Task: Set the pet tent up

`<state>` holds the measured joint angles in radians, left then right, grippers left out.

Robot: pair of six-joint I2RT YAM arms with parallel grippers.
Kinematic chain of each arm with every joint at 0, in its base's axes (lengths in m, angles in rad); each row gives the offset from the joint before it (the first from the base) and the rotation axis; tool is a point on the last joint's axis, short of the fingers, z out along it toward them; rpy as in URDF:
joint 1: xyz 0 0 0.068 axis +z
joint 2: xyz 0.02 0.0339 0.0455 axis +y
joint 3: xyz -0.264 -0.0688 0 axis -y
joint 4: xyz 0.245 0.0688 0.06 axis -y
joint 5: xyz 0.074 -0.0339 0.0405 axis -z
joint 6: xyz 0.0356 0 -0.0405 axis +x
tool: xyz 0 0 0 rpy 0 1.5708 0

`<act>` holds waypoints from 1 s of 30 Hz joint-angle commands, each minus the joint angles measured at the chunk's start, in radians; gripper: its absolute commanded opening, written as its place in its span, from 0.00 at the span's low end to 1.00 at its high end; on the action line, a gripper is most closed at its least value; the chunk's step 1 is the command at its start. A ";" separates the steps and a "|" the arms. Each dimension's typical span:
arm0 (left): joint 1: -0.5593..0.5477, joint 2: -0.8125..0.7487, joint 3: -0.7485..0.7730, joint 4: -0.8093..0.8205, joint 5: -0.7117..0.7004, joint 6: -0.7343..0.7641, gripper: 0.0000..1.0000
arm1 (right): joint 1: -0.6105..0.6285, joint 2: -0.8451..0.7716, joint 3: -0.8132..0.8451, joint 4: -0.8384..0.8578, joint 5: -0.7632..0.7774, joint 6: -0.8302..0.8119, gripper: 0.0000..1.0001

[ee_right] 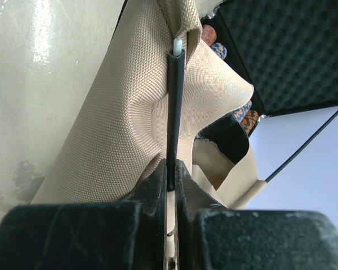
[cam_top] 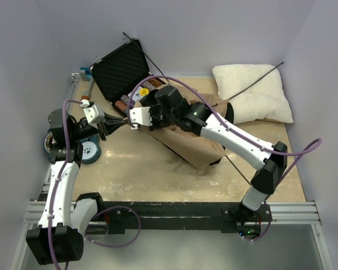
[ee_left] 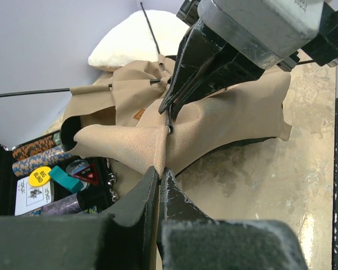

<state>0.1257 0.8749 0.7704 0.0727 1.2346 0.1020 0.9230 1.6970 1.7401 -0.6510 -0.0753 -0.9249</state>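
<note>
The tent (cam_top: pixel 198 149), slumped on the table (cam_top: pixel 146 174) between case (cam_top: pixel 121 70) and pillow (cam_top: pixel 253 93), is judged light, limp canvas best taken at corners and pole ends: one corner is pinched by the clenched left gripper (ee_left: pixel 159 170), and a thin, springy pole (ee_right: pixel 174 107) is clamped by the right gripper (ee_right: pixel 170 169).

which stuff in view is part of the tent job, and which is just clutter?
Job:
- tent
- pole
- left gripper, shut on a tent corner
- right gripper, shut on the pole

Lying about:
- pillow
- chip case
- blue paw-print disc
</note>
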 commanded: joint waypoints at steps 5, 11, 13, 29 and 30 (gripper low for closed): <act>-0.012 0.015 0.101 -0.149 0.005 0.186 0.00 | -0.001 0.010 0.056 -0.042 0.065 0.000 0.00; -0.012 0.021 0.139 -0.348 0.016 0.427 0.00 | -0.004 0.007 0.058 -0.053 0.068 0.000 0.00; -0.012 0.022 0.150 -0.411 0.022 0.490 0.00 | -0.006 0.004 0.053 -0.053 0.069 -0.003 0.00; -0.012 0.047 0.185 -0.485 0.016 0.565 0.00 | 0.002 0.027 0.075 -0.073 0.057 -0.008 0.00; -0.009 0.047 0.184 -0.490 0.014 0.562 0.00 | 0.000 0.023 0.072 -0.076 0.061 -0.008 0.00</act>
<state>0.1150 0.9260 0.9203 -0.4435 1.2304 0.6556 0.9360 1.7348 1.7802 -0.6956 -0.0666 -0.9253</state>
